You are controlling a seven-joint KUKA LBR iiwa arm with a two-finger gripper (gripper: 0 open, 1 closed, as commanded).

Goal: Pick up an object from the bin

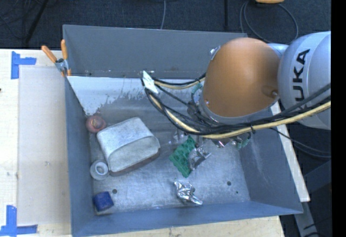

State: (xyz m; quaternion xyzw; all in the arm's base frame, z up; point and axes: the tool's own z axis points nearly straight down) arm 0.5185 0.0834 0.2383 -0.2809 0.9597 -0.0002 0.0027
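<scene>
You see the green piece (pixel 183 157), small and flat with a ribbed face, lying tilted on the floor of the bin (pixel 162 49), right up against the pincer (pixel 197 153) on the side away from the arm. From this view you cannot tell whether the pincer is released or clenched, nor whether it has the green piece in its grip.

A crumpled scrap of foil (pixel 187 193) lies near the pincer, on the side toward the front wall. Farther out, beyond the green piece, a large pale rounded box (pixel 127 144) rests at a slant. Past that box, well apart from the pincer, you have a small pinkish round thing (pixel 96 122), a grey ring (pixel 99 169) touching the box's lower corner, and a blue cube (pixel 102 201) in the front corner.

The orange cover (pixel 240 76) and looping cables (pixel 175 117) hang over the floor behind the pincer. Bare floor lies open between the pincer and the front wall on the arm's side, and along the back wall above the box.
</scene>
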